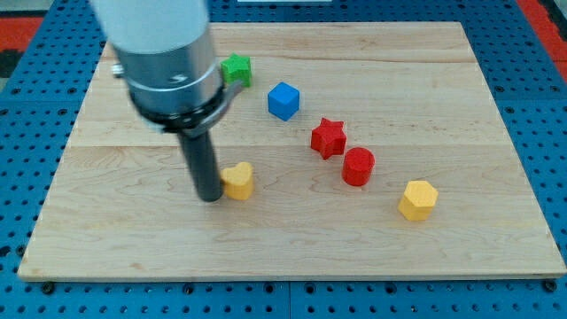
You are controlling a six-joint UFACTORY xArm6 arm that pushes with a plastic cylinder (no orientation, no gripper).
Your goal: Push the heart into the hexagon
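The yellow heart (238, 181) lies on the wooden board (292, 239) left of centre. The yellow hexagon (417, 199) lies far to the heart's right, near the view's lower right. My tip (211, 197) stands right against the heart's left side, touching or nearly touching it. The rod rises from there to the grey arm body at the view's top left.
A red cylinder (358, 166) and a red star (328, 137) lie between the heart and the hexagon, a little above the straight line. A blue cube (283, 100) sits higher up. A green block (236, 69) shows beside the arm body.
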